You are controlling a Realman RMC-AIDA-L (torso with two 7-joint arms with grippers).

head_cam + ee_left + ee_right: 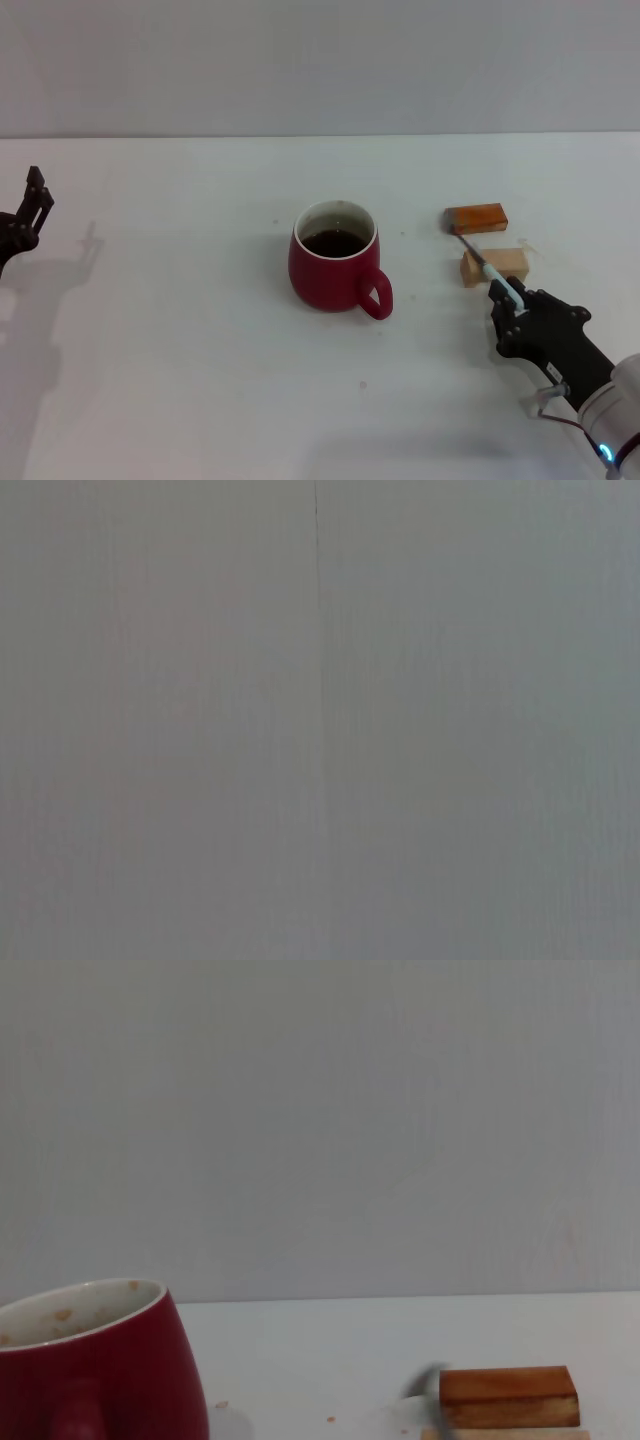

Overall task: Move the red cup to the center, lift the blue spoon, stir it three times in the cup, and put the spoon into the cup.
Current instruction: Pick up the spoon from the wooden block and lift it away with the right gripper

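The red cup (336, 259) stands upright near the middle of the white table (180, 330), handle turned toward the robot's right, dark liquid inside. Judging by that position, the first step, bringing the cup to the centre, looks done.

The right gripper (512, 303) is low at the right side of the table, its jaws still closing around the handle end of the blue spoon (496, 278). The spoon slants away from the gripper across the light wooden block (494, 265), its grey bowl reaching toward the orange-brown block (476, 217) just behind. Whether the spoon has left the blocks cannot be told; it appears not yet gripped, and barely lifted, if at all.

The left gripper (30, 212) sits parked at the far left edge, well apart from the cup, jaws apart.

Still to come, by this reading: raising the spoon, carrying it to the cup, three stirs, and leaving it inside.
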